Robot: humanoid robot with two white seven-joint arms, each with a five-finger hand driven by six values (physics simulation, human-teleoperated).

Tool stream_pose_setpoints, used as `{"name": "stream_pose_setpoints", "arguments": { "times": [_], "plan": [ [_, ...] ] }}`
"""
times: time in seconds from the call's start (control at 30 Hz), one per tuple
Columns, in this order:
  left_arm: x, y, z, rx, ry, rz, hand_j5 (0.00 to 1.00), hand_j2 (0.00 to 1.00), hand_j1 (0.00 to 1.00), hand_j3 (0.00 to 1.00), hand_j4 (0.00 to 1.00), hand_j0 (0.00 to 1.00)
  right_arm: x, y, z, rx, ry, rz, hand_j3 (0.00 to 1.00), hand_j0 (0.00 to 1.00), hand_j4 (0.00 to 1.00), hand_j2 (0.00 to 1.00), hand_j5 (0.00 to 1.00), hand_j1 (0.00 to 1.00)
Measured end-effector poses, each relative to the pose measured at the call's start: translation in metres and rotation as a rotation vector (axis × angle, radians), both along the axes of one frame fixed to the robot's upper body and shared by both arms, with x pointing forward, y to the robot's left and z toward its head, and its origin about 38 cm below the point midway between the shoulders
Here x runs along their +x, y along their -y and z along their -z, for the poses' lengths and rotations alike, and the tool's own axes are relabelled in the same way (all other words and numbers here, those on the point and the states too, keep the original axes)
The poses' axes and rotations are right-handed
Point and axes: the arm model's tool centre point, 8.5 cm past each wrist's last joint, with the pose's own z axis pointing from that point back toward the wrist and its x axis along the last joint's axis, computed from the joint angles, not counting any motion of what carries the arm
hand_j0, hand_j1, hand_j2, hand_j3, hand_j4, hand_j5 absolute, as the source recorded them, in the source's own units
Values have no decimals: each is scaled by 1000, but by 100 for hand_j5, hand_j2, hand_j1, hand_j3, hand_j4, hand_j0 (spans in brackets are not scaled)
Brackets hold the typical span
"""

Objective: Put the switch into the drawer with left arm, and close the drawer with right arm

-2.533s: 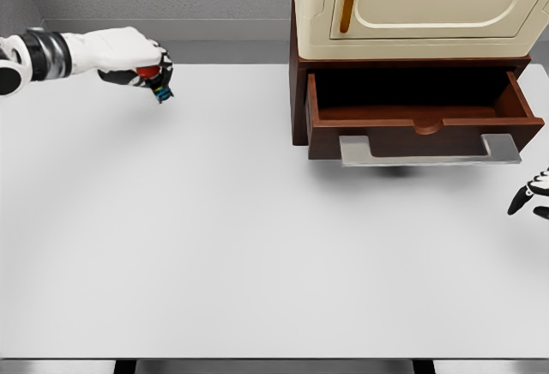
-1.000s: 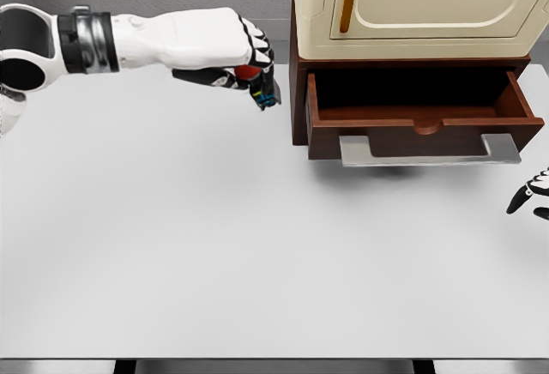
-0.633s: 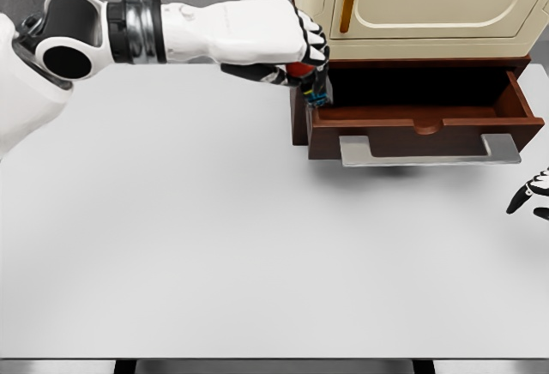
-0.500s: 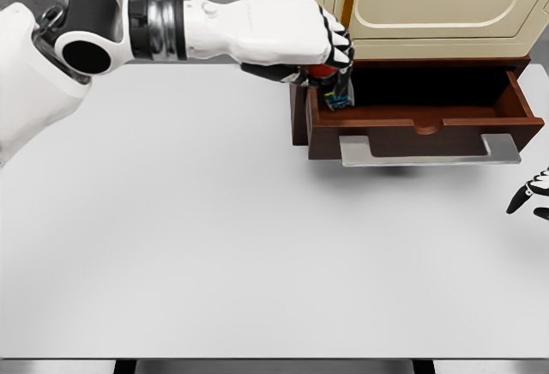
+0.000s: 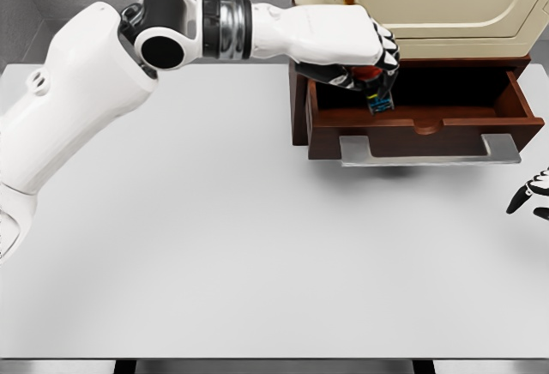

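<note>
Switch (image 5: 375,91) clamped in my left hand (image 5: 356,48), upper middle of frame, hanging over the open drawer (image 5: 420,121) cavity, long axis pointing down; release goes straight below.

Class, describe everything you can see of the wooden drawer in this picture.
The drawer is dark reddish-brown, wood-like, with a flat silvery handle across its front and a curved notch in the front's top edge. It stands pulled open from the brown base under a cream cabinet. Its inside is dark. The left robot hand holds the switch over its left part.
</note>
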Motion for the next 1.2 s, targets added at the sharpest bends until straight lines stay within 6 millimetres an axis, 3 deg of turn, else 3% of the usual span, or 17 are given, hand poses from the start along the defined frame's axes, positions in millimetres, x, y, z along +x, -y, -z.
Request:
{"name": "stream_pose_setpoints", "arguments": {
  "times": [0.33, 0.47, 0.7, 1.0, 1.2],
  "plan": [
    [-3, 13, 4, -2, -3, 17, 44, 44, 44, 44, 44, 44, 0, 0, 0, 0, 0, 0, 53, 53, 53, 53, 53, 53],
    [9, 12, 12, -8, -38, -19, 46, 46, 46, 46, 46, 46, 0, 0, 0, -1, 0, 0, 53, 53, 53, 53, 53, 53],
    [16, 9, 6, -39, -49, -40, 52, 52, 52, 52, 52, 52, 0, 0, 0, 0, 0, 0, 53, 53, 53, 53, 53, 53],
    [18, 5, -1, -62, -45, -50, 86, 86, 86, 86, 86, 86, 0, 0, 0, 0, 0, 0, 53, 53, 53, 53, 53, 53],
    [17, 7, -4, -71, -42, -44, 89, 89, 89, 89, 89, 89, 0, 0, 0, 0, 0, 0, 53, 53, 53, 53, 53, 53]
  ]
}}
